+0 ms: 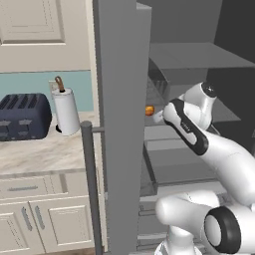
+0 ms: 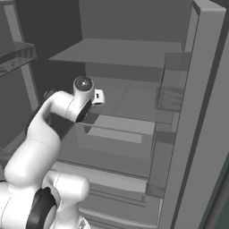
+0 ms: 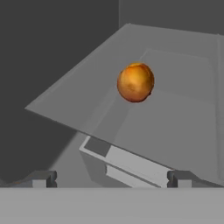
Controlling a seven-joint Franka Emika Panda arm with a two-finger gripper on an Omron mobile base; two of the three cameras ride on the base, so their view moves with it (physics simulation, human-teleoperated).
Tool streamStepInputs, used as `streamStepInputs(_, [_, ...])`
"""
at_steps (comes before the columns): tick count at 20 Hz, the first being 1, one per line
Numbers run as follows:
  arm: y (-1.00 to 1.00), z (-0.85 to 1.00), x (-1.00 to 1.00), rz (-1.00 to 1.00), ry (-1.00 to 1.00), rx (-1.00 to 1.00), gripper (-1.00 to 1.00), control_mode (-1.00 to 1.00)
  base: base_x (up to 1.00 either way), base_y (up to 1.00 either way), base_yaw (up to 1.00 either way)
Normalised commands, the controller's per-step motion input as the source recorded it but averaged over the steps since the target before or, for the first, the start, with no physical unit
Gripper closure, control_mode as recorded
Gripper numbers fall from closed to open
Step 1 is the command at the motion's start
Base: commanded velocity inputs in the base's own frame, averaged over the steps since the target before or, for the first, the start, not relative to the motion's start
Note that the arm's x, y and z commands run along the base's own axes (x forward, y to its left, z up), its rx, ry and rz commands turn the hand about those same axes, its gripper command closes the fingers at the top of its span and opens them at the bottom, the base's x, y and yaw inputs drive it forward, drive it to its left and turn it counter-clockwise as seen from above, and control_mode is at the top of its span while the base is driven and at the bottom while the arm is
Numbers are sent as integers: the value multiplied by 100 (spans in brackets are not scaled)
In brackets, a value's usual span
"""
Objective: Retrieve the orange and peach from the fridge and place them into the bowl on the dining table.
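Fridge (image 2: 134,53) shelf: peach (image 3: 135,82) well beyond spread fingers (image 3: 178,178).

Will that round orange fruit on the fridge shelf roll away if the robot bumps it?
Probably yes. The fruit looks nearly ball-shaped and sits alone on a flat, smooth shelf, with nothing beside it to stop it. Its skin looks smooth, so it might slip unless the open gripper closes evenly on both sides. It seems small enough to fit between the fingertips.

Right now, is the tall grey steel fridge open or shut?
Open: the grey steel fridge's door stands swung out, baring grey shelves and a round orange-red fruit inside.
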Motion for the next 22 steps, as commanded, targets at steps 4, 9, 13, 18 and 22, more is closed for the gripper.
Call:
streamStepInputs(4, [6,-1,24,0,0,0,-100,-100,0,0,0])
streamStepInputs(9, [7,-2,21,0,0,0,-100,-100,0,0,0])
streamStepInputs(13, [8,-2,22,0,0,0,-100,-100,0,0,0])
streamStepInputs(18, [5,-2,19,0,0,0,-100,-100,0,0,0])
streamStepInputs(22, [0,0,17,0,0,0,-100,-100,0,0,0])
